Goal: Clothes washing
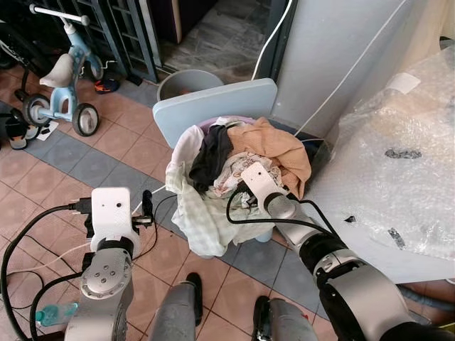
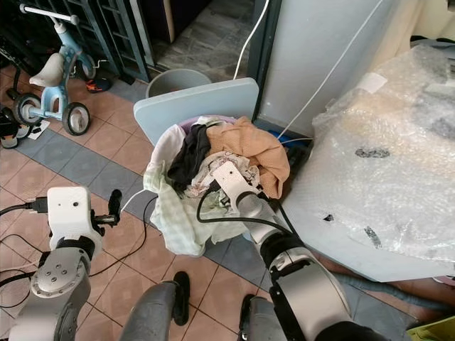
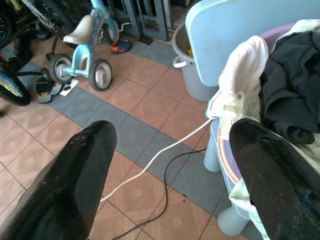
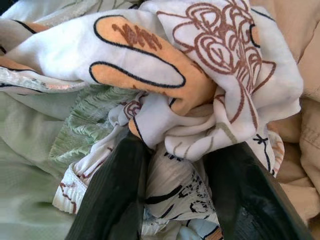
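Note:
A purple-rimmed laundry basket (image 1: 213,122) stands on a pale blue chair, heaped with clothes. On the heap lie a peach garment (image 1: 277,145), a black garment (image 1: 213,153) and a pale green cloth (image 1: 195,213) that hangs over the front. My right gripper (image 4: 175,150) is pushed into the heap, its fingers (image 4: 115,190) apart in a white cloth with a brown and orange pattern (image 4: 200,65). To the left of the basket, over the floor, my left gripper (image 3: 170,135) is open and holds nothing.
The chair's pale blue back rises behind the basket, with a grey bucket (image 1: 186,79) beyond it. A bubble-wrapped bulk (image 1: 398,163) stands close on the right. A child's tricycle (image 1: 64,78) is at the far left. Cables (image 1: 43,213) and a plastic bottle (image 1: 53,312) lie on the floor.

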You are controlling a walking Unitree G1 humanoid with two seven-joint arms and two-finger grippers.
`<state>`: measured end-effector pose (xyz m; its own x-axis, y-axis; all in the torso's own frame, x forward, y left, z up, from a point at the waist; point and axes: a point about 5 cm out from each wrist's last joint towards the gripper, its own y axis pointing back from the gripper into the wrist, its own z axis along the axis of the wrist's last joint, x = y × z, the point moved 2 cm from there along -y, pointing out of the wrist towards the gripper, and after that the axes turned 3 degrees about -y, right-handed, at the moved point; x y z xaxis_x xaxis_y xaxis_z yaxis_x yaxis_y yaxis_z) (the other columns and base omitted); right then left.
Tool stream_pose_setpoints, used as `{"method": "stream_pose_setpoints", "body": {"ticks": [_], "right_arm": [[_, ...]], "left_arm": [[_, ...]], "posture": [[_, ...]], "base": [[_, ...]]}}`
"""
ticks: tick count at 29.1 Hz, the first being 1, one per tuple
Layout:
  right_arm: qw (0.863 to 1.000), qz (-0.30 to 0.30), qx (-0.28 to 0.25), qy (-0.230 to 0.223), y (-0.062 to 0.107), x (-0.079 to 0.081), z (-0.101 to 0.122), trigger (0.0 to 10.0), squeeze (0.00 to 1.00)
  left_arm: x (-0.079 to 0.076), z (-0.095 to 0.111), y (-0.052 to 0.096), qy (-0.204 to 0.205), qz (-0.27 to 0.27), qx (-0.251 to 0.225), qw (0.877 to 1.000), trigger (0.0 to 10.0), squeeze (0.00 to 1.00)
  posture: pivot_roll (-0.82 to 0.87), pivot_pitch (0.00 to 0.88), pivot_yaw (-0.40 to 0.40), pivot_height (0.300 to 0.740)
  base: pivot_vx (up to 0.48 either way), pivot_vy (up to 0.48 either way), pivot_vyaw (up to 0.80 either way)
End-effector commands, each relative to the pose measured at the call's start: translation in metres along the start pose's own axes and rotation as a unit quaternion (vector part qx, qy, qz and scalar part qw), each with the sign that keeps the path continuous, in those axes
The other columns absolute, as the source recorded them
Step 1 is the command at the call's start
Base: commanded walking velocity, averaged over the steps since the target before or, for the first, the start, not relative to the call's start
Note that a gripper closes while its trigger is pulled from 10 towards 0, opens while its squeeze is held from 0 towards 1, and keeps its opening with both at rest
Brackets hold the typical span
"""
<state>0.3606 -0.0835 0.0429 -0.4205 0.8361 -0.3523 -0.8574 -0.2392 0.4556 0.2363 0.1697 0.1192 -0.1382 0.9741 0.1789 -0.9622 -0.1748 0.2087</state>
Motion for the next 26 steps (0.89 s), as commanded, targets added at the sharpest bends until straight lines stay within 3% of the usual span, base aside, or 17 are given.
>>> {"method": "stream_pose_setpoints", "body": {"ticks": [1,10,16,17,19,23,26], "right_arm": [[0.999,0.014,0.023,-0.03,0.001,0.007,-0.012,0.0,0.0],[0.994,0.032,0.028,-0.102,0.001,0.009,-0.012,0.0,0.0],[0.99,0.057,-0.009,-0.127,0.001,0.0,0.0,0.0,0.0],[0.986,0.063,-0.047,-0.147,0.003,-0.011,0.011,0.0,0.0],[0.984,0.065,-0.059,-0.154,0.004,-0.014,0.015,0.0,0.0],[0.967,0.037,-0.142,-0.208,0.015,-0.031,0.037,0.0,0.0],[0.96,0.019,-0.165,-0.226,0.022,-0.036,0.041,0.0,0.0]], "left_arm": [[0.001,-0.003,-0.001,-0.003,0.007,0.005,1.0,10.0,0.0],[-0.002,0.0,-0.006,-0.001,0.007,-0.003,1.0,10.0,0.0],[-0.003,0.001,-0.011,-0.002,0.007,-0.011,1.0,10.0,0.0],[-0.01,0.005,-0.015,-0.009,-0.004,-0.024,1.0,10.0,0.0],[-0.011,0.005,-0.017,-0.01,-0.007,-0.027,1.0,10.0,0.0],[-0.016,0.006,-0.025,0.001,-0.011,-0.029,1.0,10.0,0.0],[-0.019,0.007,-0.028,0.003,-0.014,-0.031,0.999,10.0,0.0]], "posture": [[0.2,0.245,-0.012,0.74],[0.2,0.23,-0.019,0.74],[0.16,0.215,-0.024,0.74],[0.12,0.192,-0.028,0.74],[0.11,0.189,-0.028,0.74],[0.08,0.168,-0.021,0.74],[0.07,0.158,-0.013,0.74]], "base": [[0.0,0.0,0.0],[0.0,0.0,0.0],[0.0,0.0,0.0],[0.0,0.0,0.0],[0.0,0.0,0.0],[0.0,0.0,0.0],[0.0,0.0,0.0]]}}
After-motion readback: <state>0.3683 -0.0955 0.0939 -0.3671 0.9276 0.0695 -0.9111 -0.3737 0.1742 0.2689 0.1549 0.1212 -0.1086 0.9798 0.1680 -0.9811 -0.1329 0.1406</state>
